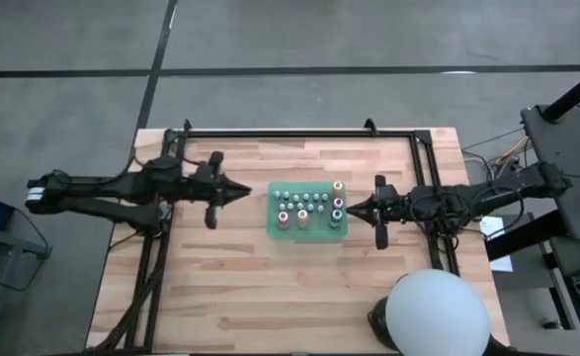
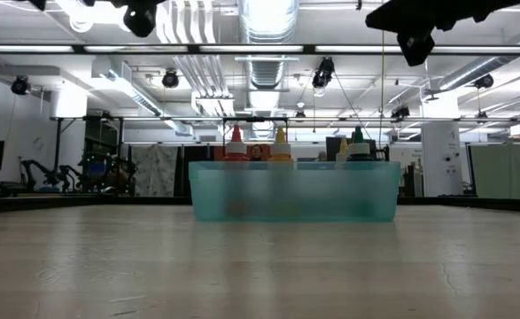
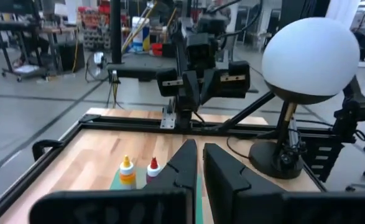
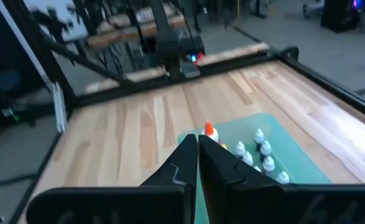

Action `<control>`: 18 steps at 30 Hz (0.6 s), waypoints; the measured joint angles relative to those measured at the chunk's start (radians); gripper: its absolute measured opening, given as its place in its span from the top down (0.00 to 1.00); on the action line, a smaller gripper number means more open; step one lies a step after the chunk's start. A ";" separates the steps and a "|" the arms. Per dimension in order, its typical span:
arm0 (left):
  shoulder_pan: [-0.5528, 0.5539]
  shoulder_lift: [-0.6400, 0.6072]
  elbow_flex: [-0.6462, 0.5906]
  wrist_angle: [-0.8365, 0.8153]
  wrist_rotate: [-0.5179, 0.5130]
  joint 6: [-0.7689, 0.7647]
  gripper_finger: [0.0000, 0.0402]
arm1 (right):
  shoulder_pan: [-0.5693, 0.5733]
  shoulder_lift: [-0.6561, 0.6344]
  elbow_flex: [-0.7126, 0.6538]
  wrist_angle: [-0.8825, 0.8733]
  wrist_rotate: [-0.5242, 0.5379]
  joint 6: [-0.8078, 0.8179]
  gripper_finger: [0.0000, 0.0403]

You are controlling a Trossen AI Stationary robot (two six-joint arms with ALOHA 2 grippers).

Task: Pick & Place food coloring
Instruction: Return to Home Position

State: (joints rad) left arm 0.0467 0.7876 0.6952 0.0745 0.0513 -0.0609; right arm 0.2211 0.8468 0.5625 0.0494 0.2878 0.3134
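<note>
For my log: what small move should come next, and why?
Probably draw the left gripper and right gripper back from the green container: both flank it, shut and empty, and the bottles stand inside it.

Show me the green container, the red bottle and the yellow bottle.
green container (image 2: 295, 199): low view, front wall.
red bottle (image 2: 235, 146): low view, its cap.
yellow bottle (image 2: 281, 147): low view, its cap.
</note>
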 joint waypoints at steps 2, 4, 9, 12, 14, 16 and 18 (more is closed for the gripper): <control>0.000 -0.052 -0.049 0.015 -0.001 0.014 0.99 | 0.000 -0.020 -0.033 0.061 0.000 -0.001 0.98; 0.000 -0.100 -0.095 0.011 -0.006 0.033 0.99 | 0.000 -0.041 -0.069 0.126 0.000 -0.012 0.98; 0.002 -0.193 -0.196 0.017 -0.009 0.032 0.99 | 0.000 -0.103 -0.174 0.222 0.000 -0.069 0.98; 0.002 -0.235 -0.257 0.014 -0.012 0.012 0.99 | 0.000 -0.144 -0.234 0.222 0.000 -0.081 0.98; 0.002 -0.260 -0.292 0.013 -0.013 0.003 0.99 | 0.000 -0.174 -0.271 0.222 0.000 -0.081 0.98; 0.002 -0.282 -0.318 0.015 -0.012 0.002 0.99 | 0.000 -0.208 -0.305 0.224 0.000 -0.082 0.98; 0.002 -0.304 -0.342 0.031 -0.009 -0.001 0.99 | 0.000 -0.247 -0.338 0.223 0.001 -0.081 0.98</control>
State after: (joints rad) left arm 0.0486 0.4839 0.3536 0.1054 0.0422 -0.0620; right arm 0.2214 0.5994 0.2242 0.2728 0.2887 0.2326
